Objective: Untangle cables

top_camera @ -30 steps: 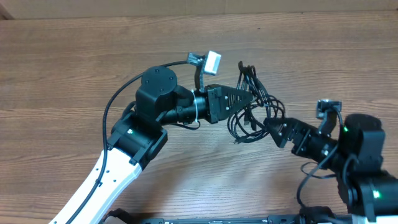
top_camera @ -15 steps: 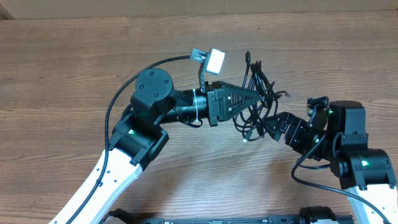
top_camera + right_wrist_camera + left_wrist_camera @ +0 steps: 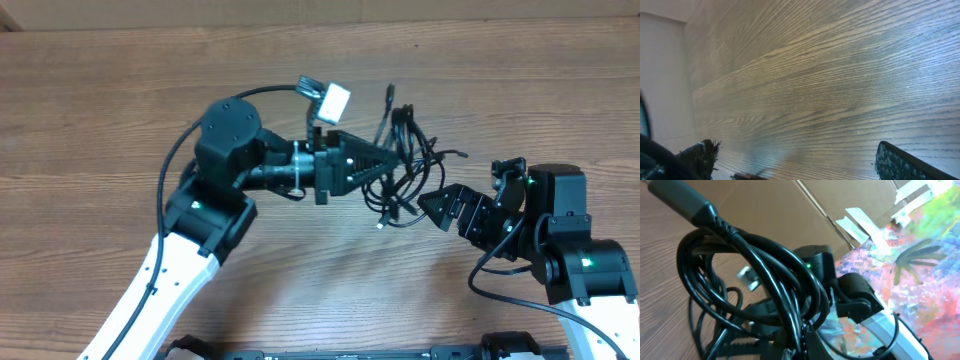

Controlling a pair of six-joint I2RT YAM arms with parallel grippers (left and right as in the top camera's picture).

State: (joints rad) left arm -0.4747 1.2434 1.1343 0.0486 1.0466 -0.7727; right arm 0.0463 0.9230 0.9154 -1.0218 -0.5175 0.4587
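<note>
The cables [image 3: 408,165] are a tangled bunch of thin black cords hanging in loops over the wooden table [image 3: 120,120]. My left gripper [image 3: 388,160] is shut on the bunch from the left and holds it up. In the left wrist view the cables [image 3: 765,280] fill much of the frame's left half as thick loops running down into the jaws [image 3: 805,347]. My right gripper [image 3: 438,204] sits just right of and below the tangle. In the right wrist view its fingers [image 3: 797,161] are wide apart, with only bare table between them.
The left wrist camera and its white connector [image 3: 335,98] stick up above the left gripper. The right arm's body [image 3: 560,235] stands at the lower right. A cardboard wall [image 3: 300,10] runs along the table's far edge.
The left gripper carried the bunch up and right, then back a little to the left. The right arm shifted a little and its gripper stays close beside the tangle.
</note>
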